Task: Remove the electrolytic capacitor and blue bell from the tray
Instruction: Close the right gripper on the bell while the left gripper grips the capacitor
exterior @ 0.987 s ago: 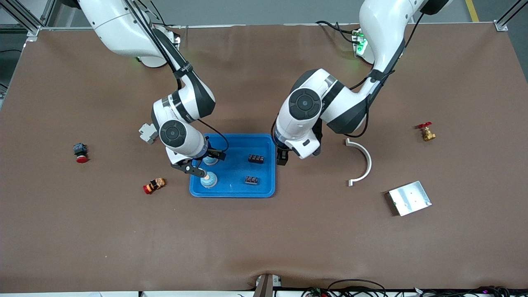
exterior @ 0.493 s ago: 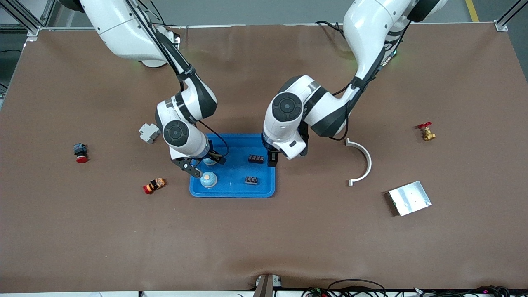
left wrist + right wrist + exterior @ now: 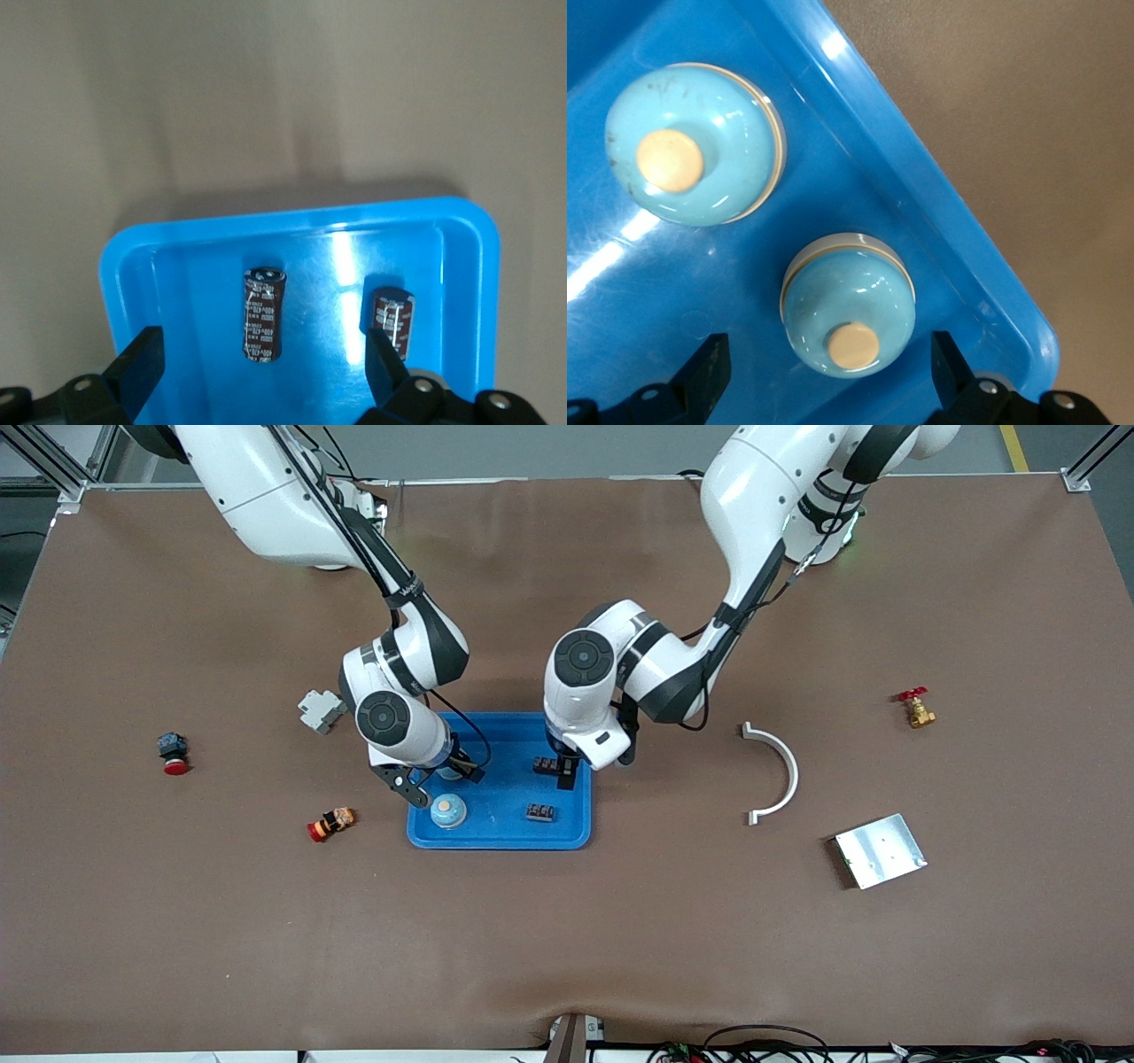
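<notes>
A blue tray (image 3: 505,828) holds two light-blue bells and two dark capacitors. My right gripper (image 3: 431,779) is open over the tray. Its fingers stand either side of one bell (image 3: 849,317), apart from it. The second bell (image 3: 691,146) sits beside it, and shows nearer the front camera (image 3: 448,810). My left gripper (image 3: 565,772) is open and empty over the tray's other end. One capacitor (image 3: 264,314) lies between its fingers, below them. The second capacitor (image 3: 392,319) is by one fingertip. Both capacitors show from the front (image 3: 547,764) (image 3: 540,811).
A white curved bracket (image 3: 780,775), a metal plate (image 3: 880,850) and a red-handled brass valve (image 3: 914,708) lie toward the left arm's end. A grey connector (image 3: 319,710), a red button (image 3: 173,753) and a small red-and-orange part (image 3: 331,824) lie toward the right arm's end.
My left gripper has moved from beside the tray's edge to over the tray, above a capacitor. My right gripper has lowered over the same bell.
</notes>
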You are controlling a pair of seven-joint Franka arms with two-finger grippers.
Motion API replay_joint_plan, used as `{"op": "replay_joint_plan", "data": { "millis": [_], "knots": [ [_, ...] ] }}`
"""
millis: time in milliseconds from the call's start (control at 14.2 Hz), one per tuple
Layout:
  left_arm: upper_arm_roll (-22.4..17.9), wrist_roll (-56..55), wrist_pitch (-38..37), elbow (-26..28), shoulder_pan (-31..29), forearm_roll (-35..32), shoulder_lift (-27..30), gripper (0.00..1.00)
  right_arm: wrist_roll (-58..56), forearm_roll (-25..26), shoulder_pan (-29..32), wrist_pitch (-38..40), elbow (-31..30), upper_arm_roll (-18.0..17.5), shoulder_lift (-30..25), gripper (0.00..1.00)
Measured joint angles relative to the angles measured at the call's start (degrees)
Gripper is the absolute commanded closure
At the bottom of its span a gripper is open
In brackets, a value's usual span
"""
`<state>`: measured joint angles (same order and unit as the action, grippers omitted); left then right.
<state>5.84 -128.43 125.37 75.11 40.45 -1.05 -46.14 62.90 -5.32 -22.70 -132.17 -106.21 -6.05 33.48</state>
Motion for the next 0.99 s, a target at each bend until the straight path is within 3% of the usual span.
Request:
{"op": "replay_joint_plan", "data": {
  "millis": [423, 493, 564, 846, 987],
  "knots": [
    [-0.12, 1.17, 3.64, -1.16, 0.79, 0.0, -3.94, 0.0, 0.41, 0.0, 0.0, -0.07, -0.13, 0.07, 0.37, 0.0],
    [-0.12, 1.26, 4.24, -1.19, 1.14, 0.0, -4.35, 0.0, 0.47, 0.0, 0.0, -0.07, -0.15, 0.07, 0.45, 0.04],
    [-0.13, 1.26, 4.94, -1.2, 1.46, 0.0, -4.76, 0.0, 0.5, 0.0, 0.0, -0.07, -0.15, 0.08, 0.55, 0.13],
    [-0.15, 1.28, 6.95, -1.29, 2.14, 0.0, -6.25, 0.0, 0.59, 0.0, 0.01, -0.33, -0.16, 0.18, 0.77, 0.65],
    [-0.3, 1.31, 7.79, -1.32, 2.21, -0.04, -6.89, 0.0, 0.6, 0.0, 0.03, -0.29, 0.02, 0.27, 0.72, 0.75]
  ]
}}
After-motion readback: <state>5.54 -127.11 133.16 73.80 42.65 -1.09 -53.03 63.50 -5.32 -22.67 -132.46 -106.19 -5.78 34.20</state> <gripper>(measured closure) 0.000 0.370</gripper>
